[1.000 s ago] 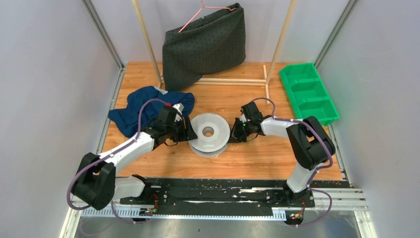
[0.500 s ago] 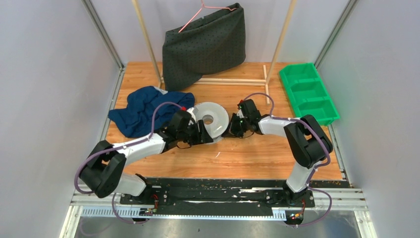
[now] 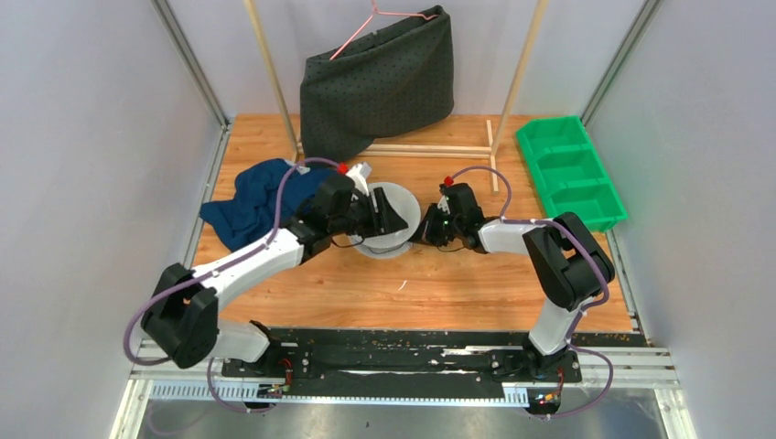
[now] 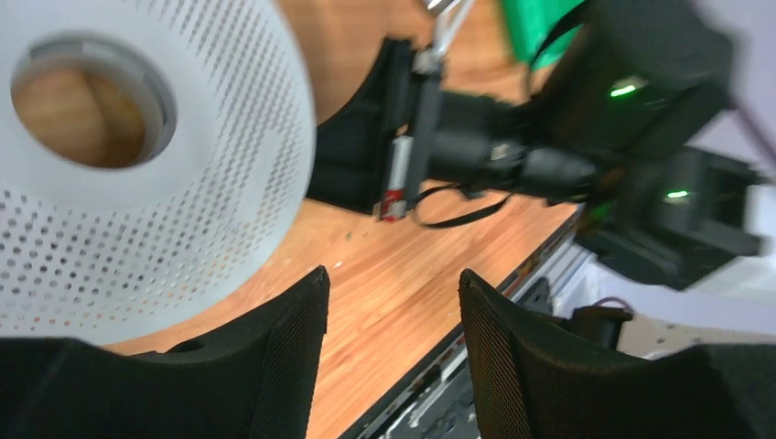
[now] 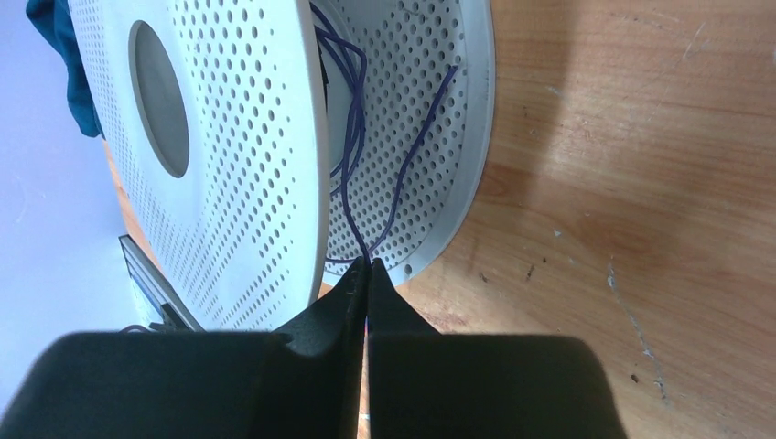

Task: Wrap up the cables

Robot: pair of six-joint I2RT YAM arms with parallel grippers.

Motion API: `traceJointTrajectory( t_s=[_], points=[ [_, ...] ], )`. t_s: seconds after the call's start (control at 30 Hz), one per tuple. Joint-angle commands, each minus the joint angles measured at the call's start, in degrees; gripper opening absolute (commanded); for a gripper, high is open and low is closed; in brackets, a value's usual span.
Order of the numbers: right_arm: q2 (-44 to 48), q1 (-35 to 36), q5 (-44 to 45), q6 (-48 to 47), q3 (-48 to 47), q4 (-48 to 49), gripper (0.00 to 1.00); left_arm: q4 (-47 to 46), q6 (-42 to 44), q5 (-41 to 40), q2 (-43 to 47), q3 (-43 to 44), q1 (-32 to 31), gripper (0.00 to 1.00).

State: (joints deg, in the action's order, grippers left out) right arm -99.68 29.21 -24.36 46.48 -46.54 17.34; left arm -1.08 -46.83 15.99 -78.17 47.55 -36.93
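The grey-white perforated spool (image 3: 400,203) lies flat on the wooden table, between my two grippers. My left gripper (image 3: 388,219) is open and empty, its left finger beside the spool's flange (image 4: 137,210) and its jaws (image 4: 389,288) over bare wood. My right gripper (image 3: 424,232) is at the spool's right edge. In the right wrist view it (image 5: 368,265) is shut on the thin dark cable (image 5: 350,174), which runs up between the two flanges (image 5: 238,183) and loops around the core. The cable is too thin to see in the top view.
A blue cloth (image 3: 256,201) lies left of the spool. A dark dotted fabric (image 3: 380,82) hangs on a pink hanger at the back, over a wooden frame (image 3: 430,148). A green bin (image 3: 569,169) sits back right. A black rail (image 3: 403,352) runs along the near edge.
The spool stayed lying flat and shifted toward the back. My left arm swung right and back along it. My right gripper moved slightly back with it.
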Motion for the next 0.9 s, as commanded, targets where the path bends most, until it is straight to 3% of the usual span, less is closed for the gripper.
traceJointTrajectory(
  t_s=[0.0, 0.17, 0.37, 0.6, 0.87],
  points=[
    [-0.17, 1.04, 1.68, -0.52, -0.53, 2.38, 0.03, 9.74, 3.42, -3.18, 5.79, 6.49, 1.09, 0.57],
    [0.17, 1.38, 1.46, -0.87, -0.51, 0.59, 0.16, 12.48, 3.97, -4.22, 10.16, 5.38, 6.57, 0.58],
    [2.45, 1.46, 2.09, -1.41, 1.39, 0.31, 0.11, 15.23, 6.76, -6.14, 10.72, 6.49, 7.57, 0.58],
    [6.82, 1.28, 2.86, -4.72, 1.36, -5.84, 0.17, 15.47, 7.54, -7.04, 10.28, 7.64, 7.57, 0.59],
    [17.01, -2.68, 4.86, -10.63, 1.11, -19.41, 0.26, 18.01, 10.21, -7.69, 9.62, 10.96, 7.57, 0.59]
  ],
)
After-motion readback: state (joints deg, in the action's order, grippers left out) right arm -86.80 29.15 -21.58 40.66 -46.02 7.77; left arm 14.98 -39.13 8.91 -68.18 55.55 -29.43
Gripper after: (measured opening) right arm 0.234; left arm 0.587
